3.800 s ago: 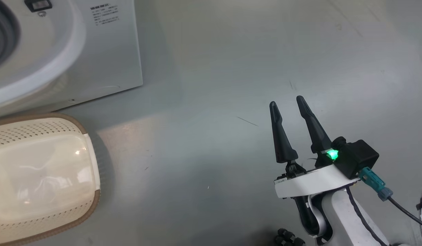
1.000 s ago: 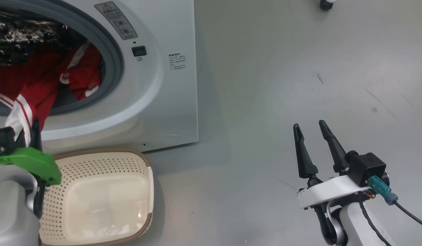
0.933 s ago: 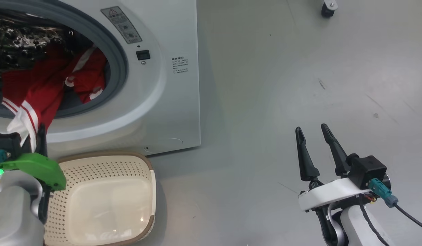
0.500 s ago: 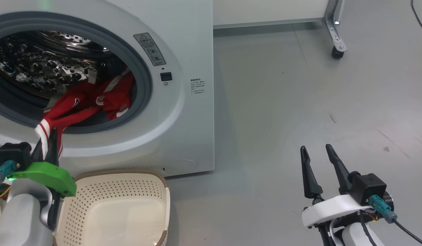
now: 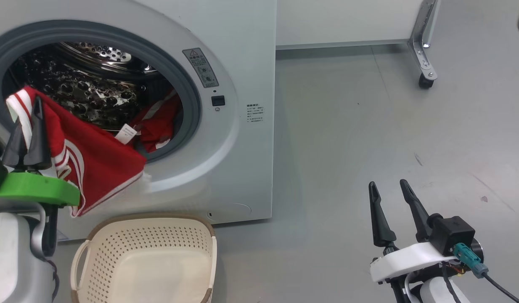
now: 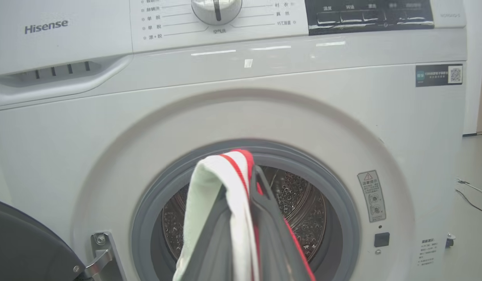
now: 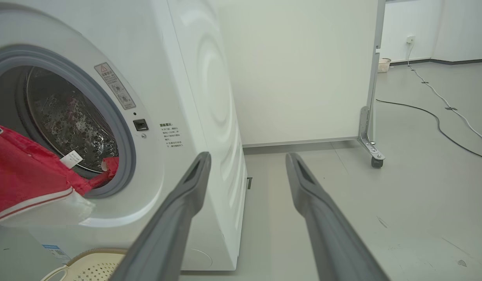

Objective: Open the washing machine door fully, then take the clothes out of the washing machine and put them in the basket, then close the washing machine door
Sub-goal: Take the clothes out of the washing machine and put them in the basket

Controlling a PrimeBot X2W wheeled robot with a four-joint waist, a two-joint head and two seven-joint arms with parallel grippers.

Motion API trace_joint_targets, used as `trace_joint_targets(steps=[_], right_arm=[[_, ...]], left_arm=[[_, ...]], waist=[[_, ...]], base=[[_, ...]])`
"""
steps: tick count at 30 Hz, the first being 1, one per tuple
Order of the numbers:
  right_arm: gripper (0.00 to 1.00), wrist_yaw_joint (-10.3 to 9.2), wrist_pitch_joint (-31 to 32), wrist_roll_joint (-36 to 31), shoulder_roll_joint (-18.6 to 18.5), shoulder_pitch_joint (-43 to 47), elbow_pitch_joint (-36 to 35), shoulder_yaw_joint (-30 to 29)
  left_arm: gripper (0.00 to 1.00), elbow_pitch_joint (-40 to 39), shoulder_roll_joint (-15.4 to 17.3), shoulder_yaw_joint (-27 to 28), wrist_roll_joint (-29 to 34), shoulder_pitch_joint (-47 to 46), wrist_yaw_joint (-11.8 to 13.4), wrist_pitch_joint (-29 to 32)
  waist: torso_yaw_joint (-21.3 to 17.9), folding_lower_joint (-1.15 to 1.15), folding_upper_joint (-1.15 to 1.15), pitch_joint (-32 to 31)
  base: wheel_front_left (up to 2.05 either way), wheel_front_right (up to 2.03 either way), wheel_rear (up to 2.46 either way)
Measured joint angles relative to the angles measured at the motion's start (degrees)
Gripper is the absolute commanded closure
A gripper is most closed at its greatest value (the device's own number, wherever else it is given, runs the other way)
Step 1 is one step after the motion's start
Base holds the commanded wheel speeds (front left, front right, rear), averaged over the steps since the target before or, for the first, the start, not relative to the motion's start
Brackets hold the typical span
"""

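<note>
Head view: the left gripper [image 5: 28, 122], fingers pinched narrow on the clothes [image 5: 95, 162], holds the red, white-striped fabric outside the washing machine [image 5: 242, 63] opening, with the basket [image 5: 150, 218] on the floor below. The right gripper [image 5: 387, 183] sits far right, fingers wide, empty.
Left wrist view: the washing machine door [image 6: 26, 242] stands open at the lower left.
Right wrist view: more red fabric lies in the drum [image 7: 69, 125].

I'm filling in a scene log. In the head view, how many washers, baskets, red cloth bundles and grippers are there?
washer: 1
basket: 1
red bundles: 2 (held bundle; loose bundle inside the washer)
grippers: 2 (left gripper shut, right gripper open)
total: 6
</note>
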Motion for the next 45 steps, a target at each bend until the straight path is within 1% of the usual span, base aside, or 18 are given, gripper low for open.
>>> trace_joint_targets(steps=[7, 13, 20, 26, 32, 36, 41, 45], right_arm=[[0.00, 0.16, 0.00, 0.00, 0.04, 0.37, -0.14, -0.01], [0.00, 0.16, 0.00, 0.01, 0.07, 1.24, -0.35, -0.02], [0.00, 0.16, 0.00, 0.00, 0.09, 1.37, -0.75, -0.09], [0.00, 0.16, 0.00, 0.00, 0.11, 1.43, -0.92, -0.09], [0.00, 0.16, 0.00, 0.01, 0.12, 1.47, -0.92, -0.03], [0.00, 0.18, 0.00, 0.01, 0.16, 1.53, -0.92, 0.10], [0.00, 0.51, 0.00, 0.00, 0.24, 1.76, -1.22, 0.57], [0.00, 0.51, 0.00, -0.01, 0.26, 1.75, -1.46, 0.85]], left_arm=[[1.00, -4.46, -0.08, 0.90, 0.52, 2.16, 0.10, -0.01], [1.00, -6.76, -0.27, 1.45, 1.22, 4.54, 0.59, 0.00], [1.00, -9.04, -1.19, 1.51, 1.34, 7.19, 0.59, -0.01], [1.00, -14.28, -1.48, 2.29, 1.62, 7.61, 0.59, -0.02], [1.00, -15.07, -1.54, 2.15, 1.91, 7.81, 0.59, -0.02], [1.00, -14.04, -1.62, 1.71, 1.91, 9.23, 0.59, -0.22], [1.00, -10.48, -1.90, -0.04, 1.90, 14.41, 0.60, 3.81], [1.00, -8.57, -1.91, -1.30, 1.91, 16.30, 0.60, 6.01]], waist=[[-0.12, 0.00, 0.00, -0.63], [-0.40, 0.00, 0.00, -0.79], [-0.63, 0.00, 0.00, -0.50], [-0.64, 0.00, 0.00, -0.21], [-0.62, 0.00, 0.00, -0.04], [-0.68, 0.00, 0.00, 0.10], [-0.93, 0.00, 0.00, 0.93], [-1.33, 0.00, 0.00, 1.95]], base=[[0.00, 0.00, 0.00], [0.00, 0.00, 0.00], [0.00, 0.00, 0.00], [0.00, 0.00, 0.00], [0.00, 0.00, 0.00], [0.00, 0.00, 0.00], [0.00, 0.00, 0.00], [0.00, 0.00, 0.00]])
